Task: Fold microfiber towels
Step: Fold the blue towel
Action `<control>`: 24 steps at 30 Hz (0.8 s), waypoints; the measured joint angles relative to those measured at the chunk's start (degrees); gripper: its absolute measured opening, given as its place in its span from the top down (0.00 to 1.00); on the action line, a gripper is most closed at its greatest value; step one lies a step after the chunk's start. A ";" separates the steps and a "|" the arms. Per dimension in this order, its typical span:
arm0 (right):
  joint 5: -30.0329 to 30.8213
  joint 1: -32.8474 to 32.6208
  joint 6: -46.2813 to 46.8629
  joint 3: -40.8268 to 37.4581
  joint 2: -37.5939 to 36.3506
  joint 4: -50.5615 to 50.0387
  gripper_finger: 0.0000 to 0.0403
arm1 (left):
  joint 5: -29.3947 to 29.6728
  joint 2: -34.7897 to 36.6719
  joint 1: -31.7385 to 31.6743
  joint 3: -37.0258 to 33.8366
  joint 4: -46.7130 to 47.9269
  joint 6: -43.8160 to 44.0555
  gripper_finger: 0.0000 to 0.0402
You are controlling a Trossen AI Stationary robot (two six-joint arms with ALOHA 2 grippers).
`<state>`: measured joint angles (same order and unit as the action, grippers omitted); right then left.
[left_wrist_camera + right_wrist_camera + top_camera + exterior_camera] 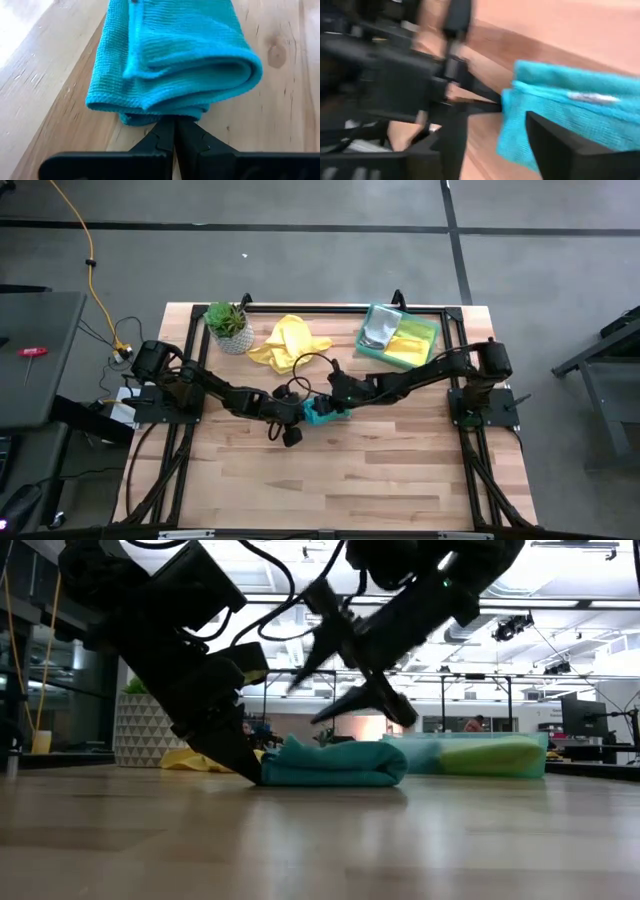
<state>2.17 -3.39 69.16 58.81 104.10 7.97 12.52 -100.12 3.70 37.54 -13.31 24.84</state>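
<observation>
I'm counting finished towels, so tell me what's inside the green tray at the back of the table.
The green tray holds a grey towel, a yellow towel and a lime-green towel, all apparently folded. Whether more towels lie beneath those three cannot be seen, since they cover the tray's floor.

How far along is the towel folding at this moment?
Done: folded towels sit in the green tray. In hand: the teal towel lies folded mid-table, the left gripper shut at its edge, the right gripper open above it. Left: the yellow towel lies crumpled beside the potted plant.
</observation>
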 joint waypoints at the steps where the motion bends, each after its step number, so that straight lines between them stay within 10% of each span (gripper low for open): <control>1: -0.54 0.36 -1.47 0.00 -0.80 0.20 0.48 | -0.29 0.02 0.00 0.00 0.08 -0.01 1.00; 18: -0.22 0.96 -33.40 -1.84 -19.99 -31.67 0.37 | -2.86 17.02 0.15 -0.14 14.11 -3.66 1.00; 24: 0.67 -1.29 -31.48 -14.72 -23.63 -19.08 0.45 | -2.63 20.80 -1.67 -0.01 8.43 -7.39 1.00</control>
<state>2.84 -4.69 37.68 44.08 80.46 -11.12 9.89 -79.33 2.03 37.53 -4.89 17.46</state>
